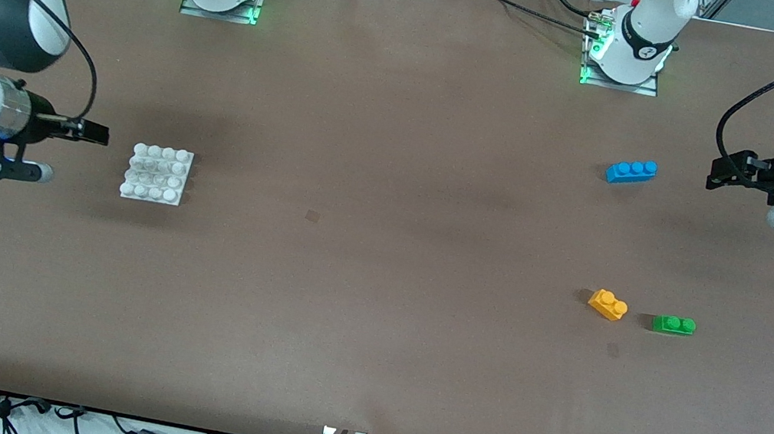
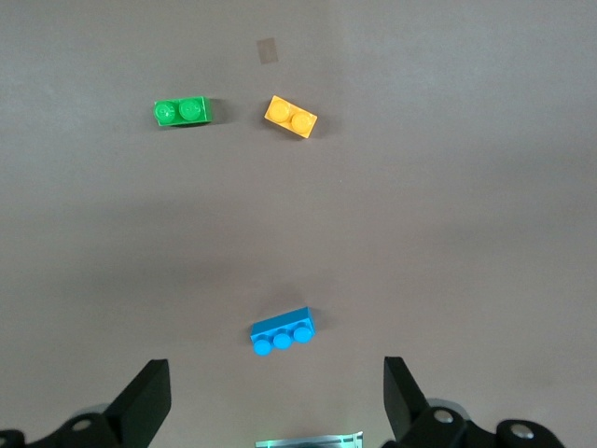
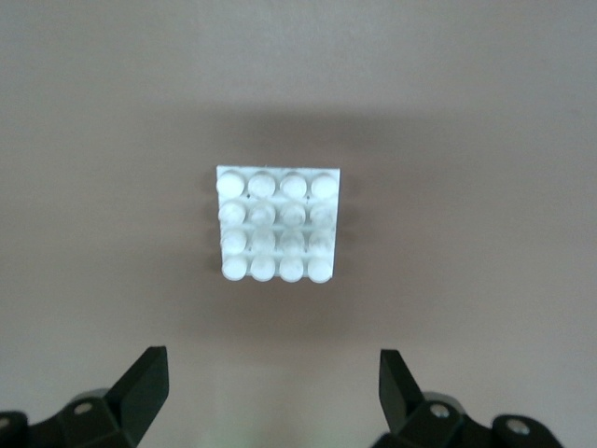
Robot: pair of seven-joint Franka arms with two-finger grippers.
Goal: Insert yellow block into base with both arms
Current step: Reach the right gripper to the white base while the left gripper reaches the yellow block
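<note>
The yellow block lies on the table toward the left arm's end, beside a green brick. It also shows in the left wrist view. The white studded base lies toward the right arm's end and shows in the right wrist view. My left gripper hangs open and empty over the table beside the blue brick; in its own view the jaws stand wide apart. My right gripper is open and empty over the table beside the base, and its own view shows the same.
The blue three-stud brick lies farther from the front camera than the yellow block. The green brick sits close beside the yellow one. The brown table stretches between base and bricks. Cables run along its front edge.
</note>
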